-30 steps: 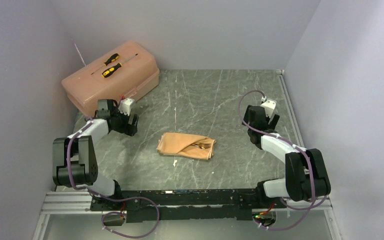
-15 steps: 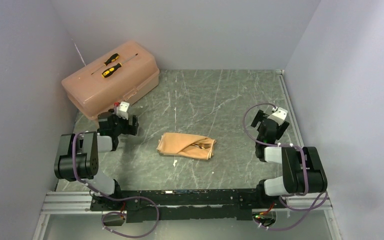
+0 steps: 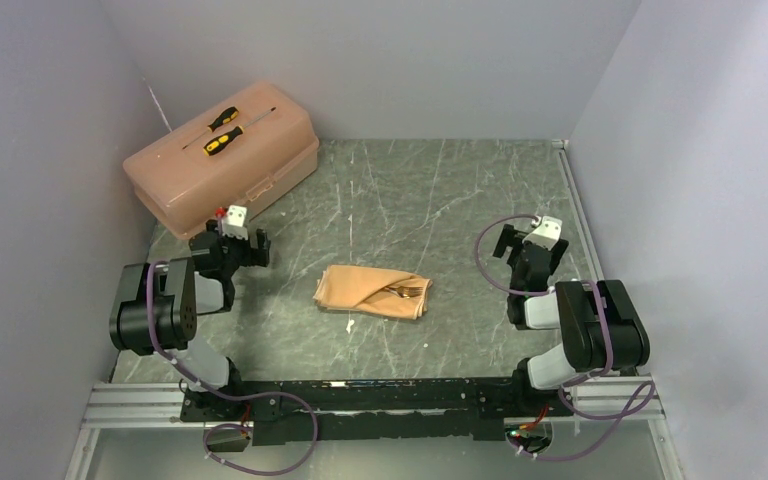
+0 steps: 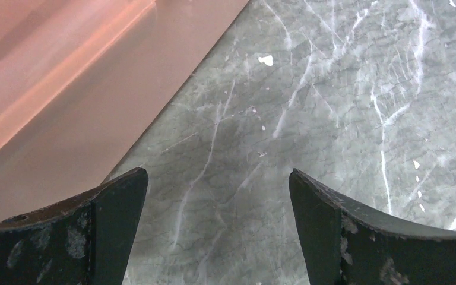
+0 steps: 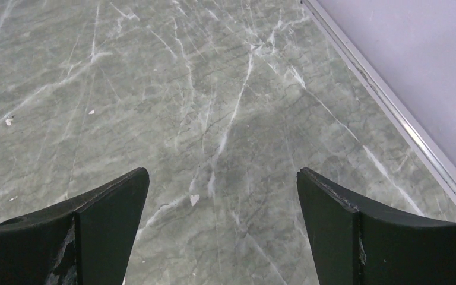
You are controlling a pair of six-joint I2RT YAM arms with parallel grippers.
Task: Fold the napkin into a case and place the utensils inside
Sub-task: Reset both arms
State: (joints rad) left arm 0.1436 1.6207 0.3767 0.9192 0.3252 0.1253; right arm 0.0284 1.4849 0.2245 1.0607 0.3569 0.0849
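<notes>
The peach-tan napkin lies folded as a flat oblong case (image 3: pixel 371 290) in the middle of the table. The thin golden utensils (image 3: pixel 407 291) stick out of its diagonal pocket, fork tines toward the right. My left gripper (image 3: pixel 234 243) is folded back at the left, near the toolbox, open and empty; its wrist view (image 4: pixel 218 178) has only bare marble between the fingers. My right gripper (image 3: pixel 526 243) is folded back at the right, open and empty, over bare marble (image 5: pixel 222 178). Both stand well apart from the case.
A pink plastic toolbox (image 3: pixel 222 155) stands at the back left with two yellow-and-black screwdrivers (image 3: pixel 223 130) on its lid; its side fills the left wrist view's upper left (image 4: pixel 65 89). Grey walls close in three sides. A metal rail (image 5: pixel 392 113) runs along the right wall.
Both arms have moved only a little, the left gripper moving slightly toward the back, the right one barely at all. The case and utensils have not moved.
</notes>
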